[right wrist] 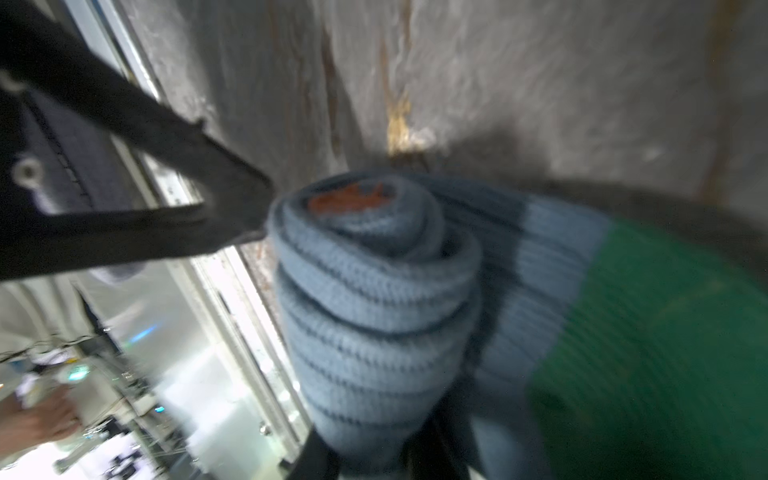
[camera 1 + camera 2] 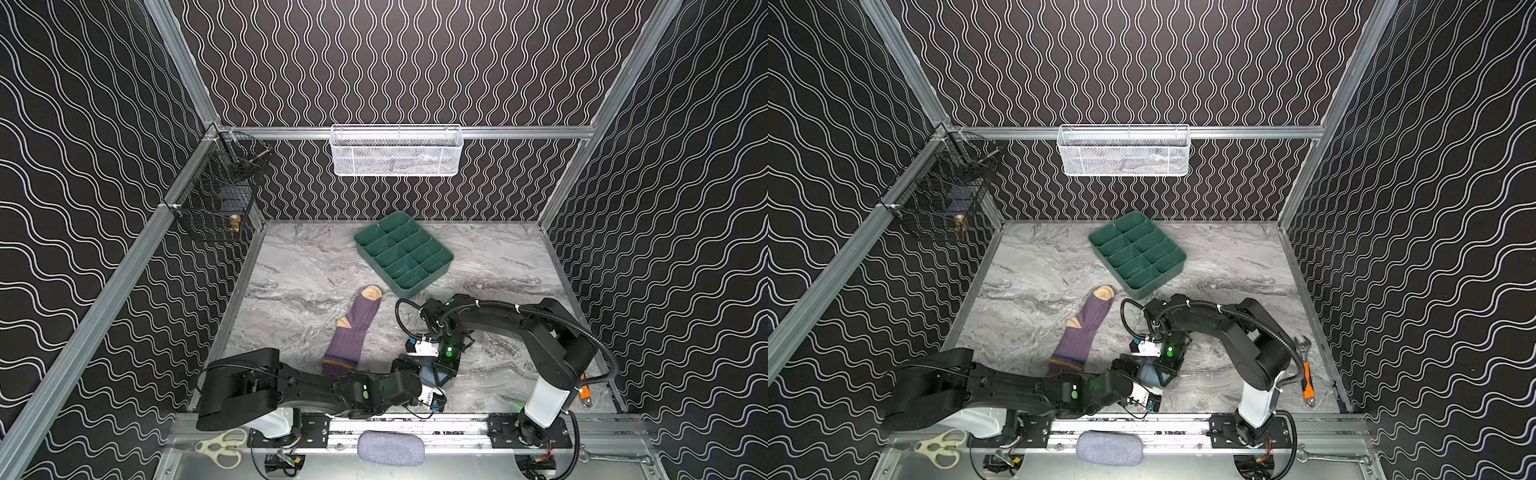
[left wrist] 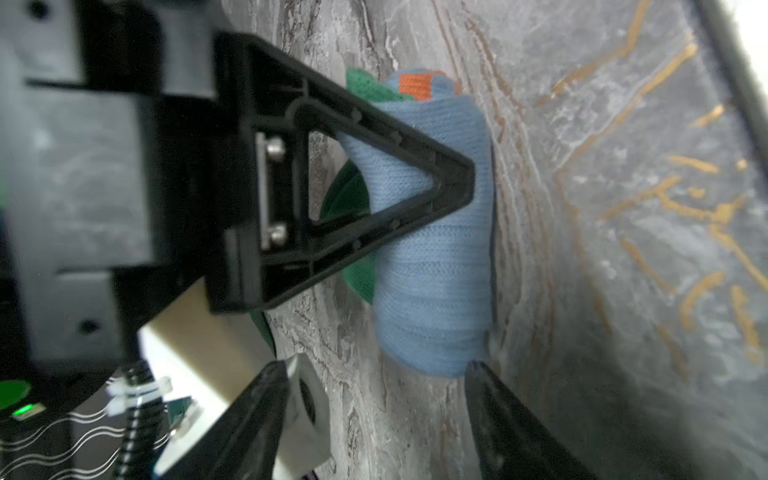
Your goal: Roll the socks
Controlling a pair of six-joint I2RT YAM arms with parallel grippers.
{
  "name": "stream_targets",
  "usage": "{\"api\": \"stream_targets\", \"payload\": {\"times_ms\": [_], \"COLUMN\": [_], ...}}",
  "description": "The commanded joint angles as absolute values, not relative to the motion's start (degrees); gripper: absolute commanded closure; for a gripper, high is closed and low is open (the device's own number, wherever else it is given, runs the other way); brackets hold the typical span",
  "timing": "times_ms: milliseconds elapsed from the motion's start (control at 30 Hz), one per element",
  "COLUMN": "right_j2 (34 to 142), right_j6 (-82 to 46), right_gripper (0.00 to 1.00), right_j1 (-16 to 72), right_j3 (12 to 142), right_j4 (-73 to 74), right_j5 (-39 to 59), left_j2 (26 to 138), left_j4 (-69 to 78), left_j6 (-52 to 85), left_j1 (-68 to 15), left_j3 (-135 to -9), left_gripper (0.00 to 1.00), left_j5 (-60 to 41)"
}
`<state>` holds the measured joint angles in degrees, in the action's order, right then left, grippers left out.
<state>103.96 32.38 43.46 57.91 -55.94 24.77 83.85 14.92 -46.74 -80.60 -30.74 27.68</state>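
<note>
The purple sock (image 2: 351, 332) (image 2: 1077, 336), with tan toe and heel, lies flat and unrolled on the marble table in both top views. The light blue sock (image 3: 432, 249) (image 1: 374, 291) is wound into a tight roll with an orange core and a green end. My right gripper (image 2: 442, 372) (image 1: 374, 444) is shut on this roll, one triangular finger (image 3: 374, 187) across it. My left gripper (image 3: 376, 368) (image 2: 410, 368) stands open at the roll's end. One left fingertip (image 3: 482, 374) sits right beside the roll, and nothing lies between the jaws.
A green divider tray (image 2: 446, 259) sits behind the socks. A white mesh basket (image 2: 397, 151) and a black wire basket (image 2: 216, 195) hang on the walls. Scissors (image 2: 222, 446) and a grey pad (image 2: 390, 448) lie at the front rail; an orange-handled wrench (image 2: 1306, 374) lies at right.
</note>
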Motion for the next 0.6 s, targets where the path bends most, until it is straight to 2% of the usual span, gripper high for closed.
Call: {"api": "stream_targets", "payload": {"times_ms": [0,267,433,567], "right_j2": [105.77,107.05,106.77,105.46], "right_j6": [32.97,33.13,32.78,33.46], "right_gripper": [1.00,1.00,1.00,1.00], "right_j1": [43.16,42.78,42.63,42.62], "right_j3": [56.86,56.87,56.57,56.00], "right_j4": [-54.32,-51.79,-47.34,-44.99], "right_j5": [19.47,18.35,11.91,9.98], "left_j2": [84.98,79.99,73.77,74.87], "left_j4": [13.70,3.23,-5.82,-6.28], "left_j6": [-45.39,-41.53,-40.61,-39.50], "left_j1": [-80.56,-80.72,-80.94,-81.21], "left_j3": [-31.70,-34.61,-36.09,-36.55], "left_gripper": [0.32,0.33,0.32,0.32], "left_j5": [26.45,20.97,15.88,15.18]}}
